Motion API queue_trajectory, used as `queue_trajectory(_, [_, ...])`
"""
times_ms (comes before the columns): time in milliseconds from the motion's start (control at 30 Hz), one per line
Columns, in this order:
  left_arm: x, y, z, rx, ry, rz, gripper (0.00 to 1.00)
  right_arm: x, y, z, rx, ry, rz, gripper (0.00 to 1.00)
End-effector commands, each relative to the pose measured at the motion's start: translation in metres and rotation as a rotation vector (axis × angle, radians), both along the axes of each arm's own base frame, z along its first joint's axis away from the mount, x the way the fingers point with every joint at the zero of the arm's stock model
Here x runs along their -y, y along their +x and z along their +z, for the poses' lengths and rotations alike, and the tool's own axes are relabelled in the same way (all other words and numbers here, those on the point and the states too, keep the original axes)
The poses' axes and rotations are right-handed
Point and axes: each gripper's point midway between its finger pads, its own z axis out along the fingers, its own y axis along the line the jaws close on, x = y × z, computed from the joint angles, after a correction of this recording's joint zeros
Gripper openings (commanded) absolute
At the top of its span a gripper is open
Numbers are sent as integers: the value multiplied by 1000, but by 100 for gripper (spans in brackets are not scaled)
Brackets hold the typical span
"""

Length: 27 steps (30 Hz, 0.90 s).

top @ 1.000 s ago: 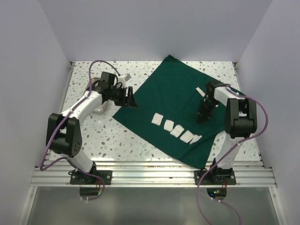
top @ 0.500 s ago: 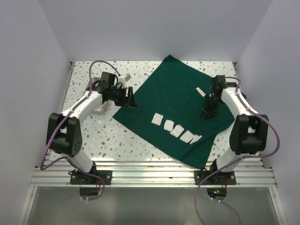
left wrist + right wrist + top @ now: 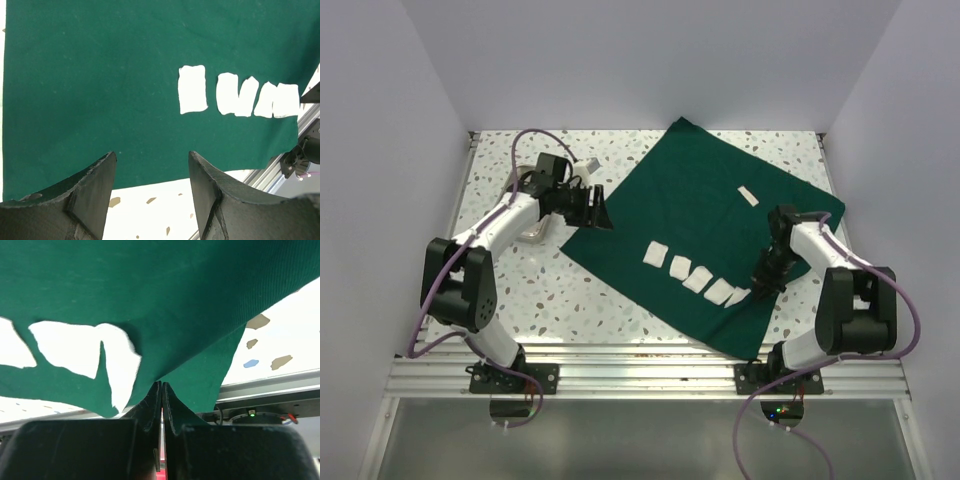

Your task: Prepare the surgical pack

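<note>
Where the gauze squares [image 3: 698,279] lie: five white pieces in a slanted row on the near part of the cloth, the left one apart, the others touching or overlapping their neighbours
White strip [image 3: 748,195]: small and alone, on the cloth farther back, toward its right corner
In the way: the right gripper [image 3: 763,287] stands just beside the right end of the gauze row; the left arm crosses above the tray
Table [image 3: 570,300]: pale speckled top, with a metal rail [image 3: 640,375] along the near edge
Tray [image 3: 533,236]: small and shiny, left of the cloth and mostly hidden under the left arm; its contents cannot be seen
Surgical pack [image 3: 690,190]: dark green plain drape, spread flat as one wide sheet, set cornerwise over the middle and right of the table, its near corner reaching the rail; smooth except for a pucker at the right gripper
Left gripper [image 3: 152,157]: fingers apart, holding nothing, above the cloth's left edge
Right gripper, wrist view [image 3: 161,385]: fingers pressed together, tips meeting the cloth near its near-right edge; whether fabric is pinched between them cannot be told
</note>
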Motion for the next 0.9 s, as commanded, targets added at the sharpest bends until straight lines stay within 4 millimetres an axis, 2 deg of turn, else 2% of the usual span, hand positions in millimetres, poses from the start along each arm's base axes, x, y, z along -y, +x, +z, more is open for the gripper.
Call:
queue_trajectory(0, [2,15,7,38,4,-5,63,-1,2,-10,7,-13,-65,0])
queue_trajectory(33, [2,16,7,41,3,-7,63,0,-4,-15,-12,-19,-68,0])
queue_trajectory(167, [3,15,5,33,-2,-6,63,1,-2,-33,-27,-39,-102,0])
queue_trajectory(267, [3,13,5,32,-3,-7,63,5,-8,-50,-73,-71,-140,0])
queue_trajectory(367, [3,13,7,35,-9,-10,63,19,-30,-58,-168,-180,-190,0])
queue_trajectory(467, [3,13,8,40,-9,-11,63,33,-51,-50,-236,-291,-247,0])
queue_trajectory(667, [0,14,8,39,-14,-7,63,59,-64,-26,-215,-423,-365,0])
queue_trajectory(867, [-1,14,7,37,-18,-5,63,41,-22,-3,-62,-229,-211,1])
